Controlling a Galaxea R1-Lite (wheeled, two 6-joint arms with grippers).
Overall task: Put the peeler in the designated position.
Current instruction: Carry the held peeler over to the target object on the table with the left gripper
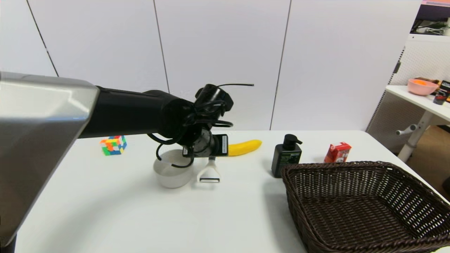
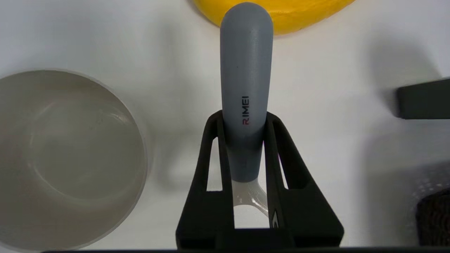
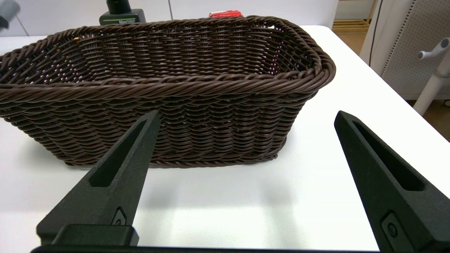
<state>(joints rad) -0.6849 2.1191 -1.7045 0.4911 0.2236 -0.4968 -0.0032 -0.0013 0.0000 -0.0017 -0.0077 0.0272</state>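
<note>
White table (image 1: 105, 211). Dark wicker basket (image 3: 175, 91) just beyond the right gripper (image 3: 246, 119), whose fingers stand wide apart over bare tabletop near the basket's side wall. Grey-white bowl (image 2: 66, 154) just to one side of the left gripper (image 2: 242, 123); banana (image 2: 281, 14) past the fingertips. Left fingers clamped on the peeler (image 2: 246, 91) at the lower handle, its forked head (image 1: 209, 174) toward the robot, by the bowl.
</note>
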